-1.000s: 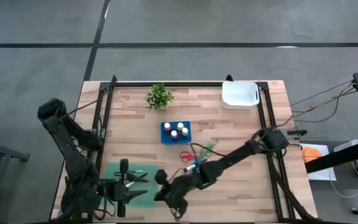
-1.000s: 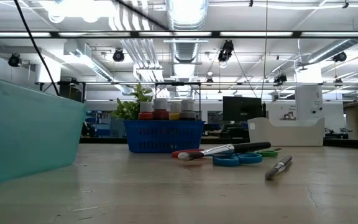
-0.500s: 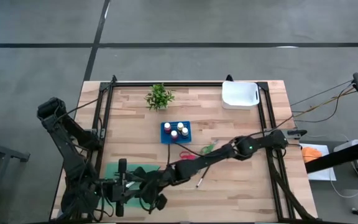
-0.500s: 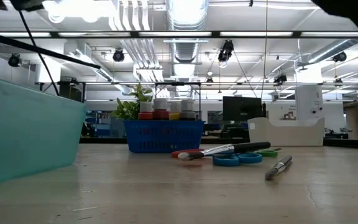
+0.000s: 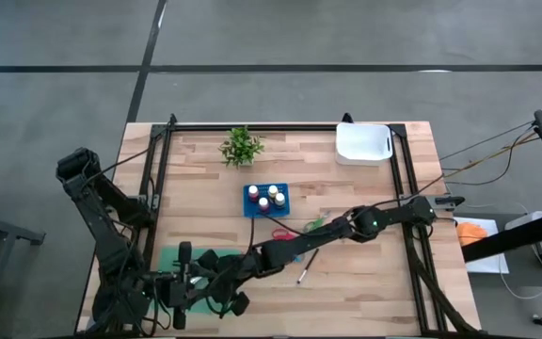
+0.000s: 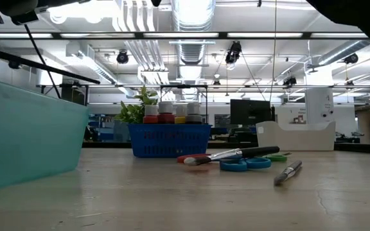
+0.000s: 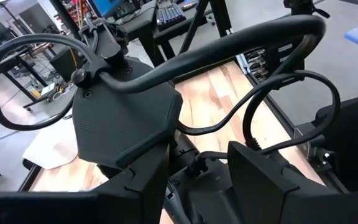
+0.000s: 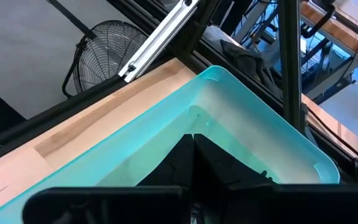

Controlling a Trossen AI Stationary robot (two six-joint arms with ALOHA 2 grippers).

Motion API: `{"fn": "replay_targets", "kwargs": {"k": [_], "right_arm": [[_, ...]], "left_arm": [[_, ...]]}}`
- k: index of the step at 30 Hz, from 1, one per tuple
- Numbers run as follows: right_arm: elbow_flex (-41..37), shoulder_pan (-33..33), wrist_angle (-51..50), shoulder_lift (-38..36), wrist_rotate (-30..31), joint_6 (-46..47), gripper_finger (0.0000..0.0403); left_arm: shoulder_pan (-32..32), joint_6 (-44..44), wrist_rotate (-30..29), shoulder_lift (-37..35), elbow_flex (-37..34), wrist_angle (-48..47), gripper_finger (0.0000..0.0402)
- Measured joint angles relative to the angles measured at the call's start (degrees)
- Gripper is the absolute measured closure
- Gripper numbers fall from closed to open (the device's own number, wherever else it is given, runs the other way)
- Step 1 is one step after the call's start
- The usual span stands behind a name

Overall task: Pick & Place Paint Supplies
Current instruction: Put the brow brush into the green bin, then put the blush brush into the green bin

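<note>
Thin dark-handled brush (image 5: 303,274) on the wooden table (image 5: 365,292), well clear of the translucent green bin (image 8: 241,124). Red, blue and green scissors (image 6: 243,163) beside the blue basket (image 6: 169,140) of small paint bottles (image 6: 172,113). Right gripper (image 8: 194,152) pressed together over the bin, nothing visible between the fingers. Left gripper (image 7: 197,171) high above the bin, parted halfway, empty.

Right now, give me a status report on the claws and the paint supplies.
Right claw shut over teal bin; held item not visible. Left claw parked high above bin. Bottles in blue basket; scissors, brushes on table. Nothing blocking.
</note>
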Motion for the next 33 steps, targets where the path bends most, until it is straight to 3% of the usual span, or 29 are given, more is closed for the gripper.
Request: {"fn": "replay_targets", "kwargs": {"k": [9,20,25,33], "right_arm": [[-0.1,-0.1,-0.1,0.0,-0.3,0.5,0.0383],[-0.1,-0.2,-2.2,-0.5,-0.2,0.6,0.0232],[-0.1,0.3,-9.3,-2.0,0.4,3.3,0.0198],[-0.3,3.9,-25.4,-3.6,12.1,4.8,0.0195]], "left_arm": [[0.0,0.0,0.0,0.0,0.0,0.3,0.0228],[0.0,0.5,0.0,0.0,0.0,0.4,0.0228],[0.0,0.6,0.0,0.0,0.0,0.3,0.0228],[0.3,1.6,-2.1,-0.4,0.3,0.8,0.0227]]}}
